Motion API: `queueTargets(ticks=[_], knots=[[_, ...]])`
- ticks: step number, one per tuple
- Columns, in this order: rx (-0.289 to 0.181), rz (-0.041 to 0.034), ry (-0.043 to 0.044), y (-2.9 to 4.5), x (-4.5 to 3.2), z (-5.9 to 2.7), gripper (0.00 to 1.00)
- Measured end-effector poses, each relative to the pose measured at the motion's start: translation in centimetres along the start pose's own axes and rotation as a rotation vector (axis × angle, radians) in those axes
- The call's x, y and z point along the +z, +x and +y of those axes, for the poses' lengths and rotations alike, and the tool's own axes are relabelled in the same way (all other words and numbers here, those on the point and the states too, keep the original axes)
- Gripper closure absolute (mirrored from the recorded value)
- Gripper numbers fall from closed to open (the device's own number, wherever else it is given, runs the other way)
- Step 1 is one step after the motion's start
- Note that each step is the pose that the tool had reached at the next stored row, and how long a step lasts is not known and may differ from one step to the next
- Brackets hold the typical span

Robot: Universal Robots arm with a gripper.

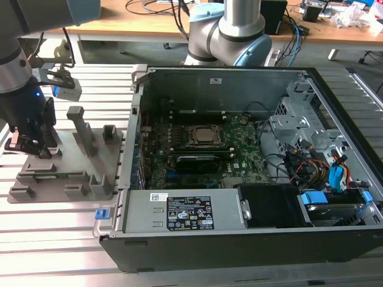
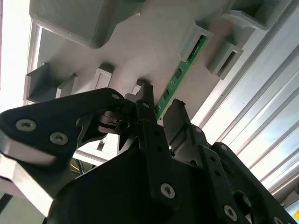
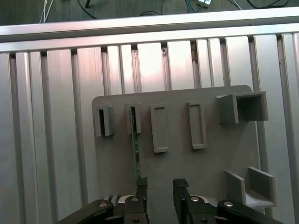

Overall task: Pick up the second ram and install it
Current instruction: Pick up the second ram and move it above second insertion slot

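The second ram (image 3: 136, 149) is a thin green stick standing on edge in a slot of the grey fixture tray (image 3: 210, 163). It also appears in the second wrist view, where the ram (image 2: 181, 74) runs along the tray (image 2: 140, 42). My gripper (image 3: 160, 185) hovers just above the tray with its fingers apart and nothing held. The stick's near end reaches one finger (image 3: 141, 185); I cannot tell whether it lies between the fingers. In the exterior view my gripper (image 1: 27, 143) hangs over the tray (image 1: 78, 179) at the exterior view's left.
An open computer case (image 1: 251, 239) lies to the exterior view's right of the tray, with the green motherboard (image 1: 239, 146) and CPU socket (image 1: 205, 135) exposed. Upright grey posts (image 1: 81, 128) rise from the tray. The slatted metal table (image 1: 54, 239) carries everything. A second arm's base (image 1: 230, 30) stands behind the case.
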State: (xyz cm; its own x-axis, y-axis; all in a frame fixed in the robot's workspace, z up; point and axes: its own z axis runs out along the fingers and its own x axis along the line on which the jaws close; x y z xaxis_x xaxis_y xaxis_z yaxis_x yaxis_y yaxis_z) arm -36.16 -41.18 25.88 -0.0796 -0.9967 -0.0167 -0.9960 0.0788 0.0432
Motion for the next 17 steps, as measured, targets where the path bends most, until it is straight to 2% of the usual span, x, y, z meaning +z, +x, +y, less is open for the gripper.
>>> queueTargets(ticks=[2, 4, 7, 12, 14, 17], knots=[[0.0, 0.0, 0.0, 0.31, 0.03, -0.04, 0.64], [-0.001, 0.0, 0.0, 1.15, 0.17, -0.09, 0.64], [-0.009, 0.0005, -0.0003, 1.73, 0.53, -0.14, 0.64], [-0.039, 0.0008, -0.0008, 1.95, 1.84, -0.2, 0.64], [-0.052, 0.0011, -0.0009, 1.96, 2.8, -0.23, 0.64], [-0.052, 0.0011, -0.0009, 2.02, 3.27, -0.12, 0.64]])
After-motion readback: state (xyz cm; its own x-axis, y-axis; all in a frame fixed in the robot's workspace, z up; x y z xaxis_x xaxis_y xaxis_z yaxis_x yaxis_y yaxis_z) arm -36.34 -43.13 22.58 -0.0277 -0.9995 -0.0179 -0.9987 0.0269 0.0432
